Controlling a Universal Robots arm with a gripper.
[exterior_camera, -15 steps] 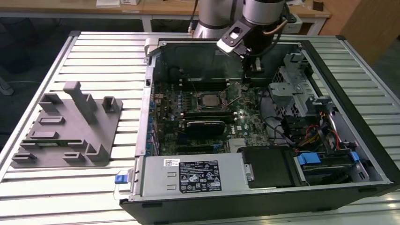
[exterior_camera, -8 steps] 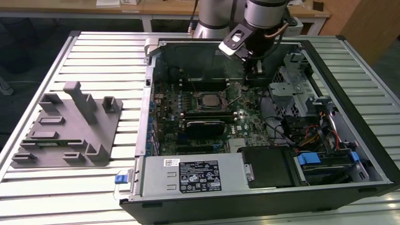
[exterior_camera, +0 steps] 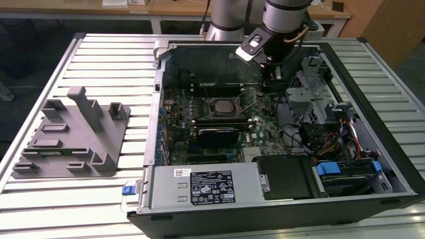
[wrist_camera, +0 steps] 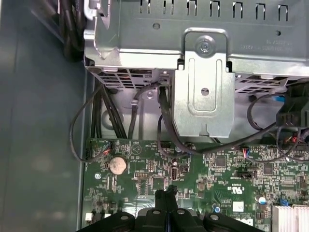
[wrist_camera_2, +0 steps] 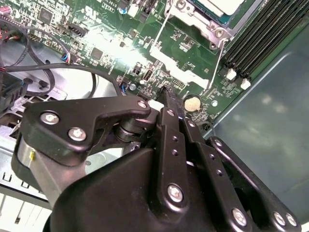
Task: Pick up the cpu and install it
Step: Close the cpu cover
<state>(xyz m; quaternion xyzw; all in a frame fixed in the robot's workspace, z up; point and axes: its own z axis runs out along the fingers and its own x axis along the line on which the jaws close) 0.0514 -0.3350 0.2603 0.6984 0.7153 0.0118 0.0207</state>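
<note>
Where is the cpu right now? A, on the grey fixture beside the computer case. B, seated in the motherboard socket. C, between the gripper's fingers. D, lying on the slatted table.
B: the silvery-topped cpu lies inside the motherboard socket, while the gripper is shut on nothing, off to one side near the coin cell battery.

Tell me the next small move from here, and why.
Probably lift the gripper straight up. The cpu already lies in the socket, the fingers look shut on nothing, and their tips hang low over the motherboard beside the coin cell.
</note>
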